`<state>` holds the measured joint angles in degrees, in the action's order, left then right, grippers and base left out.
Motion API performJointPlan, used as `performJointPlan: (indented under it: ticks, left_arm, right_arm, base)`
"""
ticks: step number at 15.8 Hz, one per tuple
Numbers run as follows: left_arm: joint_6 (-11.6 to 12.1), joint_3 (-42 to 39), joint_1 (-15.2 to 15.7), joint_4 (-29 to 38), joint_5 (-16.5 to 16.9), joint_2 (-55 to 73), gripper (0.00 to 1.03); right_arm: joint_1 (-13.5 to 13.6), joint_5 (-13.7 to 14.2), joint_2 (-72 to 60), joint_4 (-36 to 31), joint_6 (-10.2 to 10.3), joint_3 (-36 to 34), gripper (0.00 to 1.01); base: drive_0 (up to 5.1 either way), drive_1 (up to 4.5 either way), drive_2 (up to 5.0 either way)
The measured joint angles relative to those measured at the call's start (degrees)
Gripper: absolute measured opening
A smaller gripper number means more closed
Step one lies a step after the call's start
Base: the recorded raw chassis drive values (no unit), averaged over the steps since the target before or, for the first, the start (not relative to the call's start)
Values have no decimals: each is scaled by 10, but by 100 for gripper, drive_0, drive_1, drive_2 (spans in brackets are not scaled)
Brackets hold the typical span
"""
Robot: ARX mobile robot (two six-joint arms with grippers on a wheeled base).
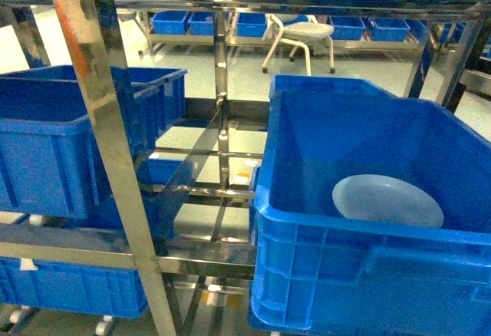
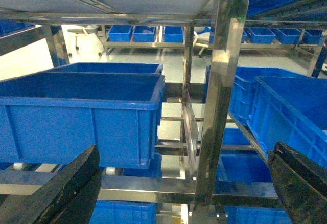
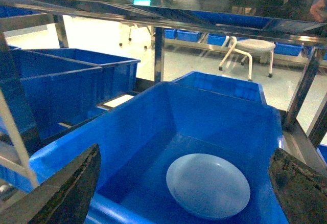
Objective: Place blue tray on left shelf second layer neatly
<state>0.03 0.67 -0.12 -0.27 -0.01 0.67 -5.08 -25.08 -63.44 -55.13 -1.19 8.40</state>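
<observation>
**Blue tray lying in right-hand crate; both hands spread and empty**

The blue tray (image 1: 387,202) lies flat on the floor of a deep blue crate (image 1: 368,267) on the right of the rack, toward the crate's front wall. The right wrist view looks down at a slant into that crate and shows the tray's whole oval outline and raised rim (image 3: 208,185); the head view shows only its upper part, the crate's front wall hiding the rest.

The left shelf second layer (image 1: 69,253) carries another blue crate (image 1: 54,148), standing behind a mirror-like upright post (image 1: 107,121). The left wrist view alone shows this crate's full front face (image 2: 76,114) and the steel rail beneath it.

Neither hand appears in the head view. The right hand (image 3: 186,193) shows two dark fingers at the lower corners of its own view, wide apart, gripping nothing. The left hand (image 2: 186,188) is likewise spread, nothing between its fingers.

A white stool (image 1: 301,35) stands on the floor beyond the rack.
</observation>
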Motion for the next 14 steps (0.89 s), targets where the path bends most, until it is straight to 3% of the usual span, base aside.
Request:
performJointPlan:
  ticks: [2,5,7,9,13,14]
  left_arm:
    - [0,0,0,0,0,0,98]
    - [0,0,0,0,0,0,98]
    - [0,0,0,0,0,0,98]
    - [0,0,0,0,0,0,98]
    - [0,0,0,0,0,0,98]
    - [0,0,0,0,0,0,98]
  right_arm:
    - [19,22,125,97,2,-24,98]
    - [37,42,237,189,5,-44,98]
    - [77,69,332,268,7,-65,98]
    - [111,101,374,297,8,-76,98]
    - [118,118,395,311,17,-76,98]
    - [136,169,396,311,16,-77,94]
  base:
    - [0,0,0]
    - [0,0,0]
    - [0,0,0]
    - [0,0,0]
    - [0,0,0]
    - [0,0,0]
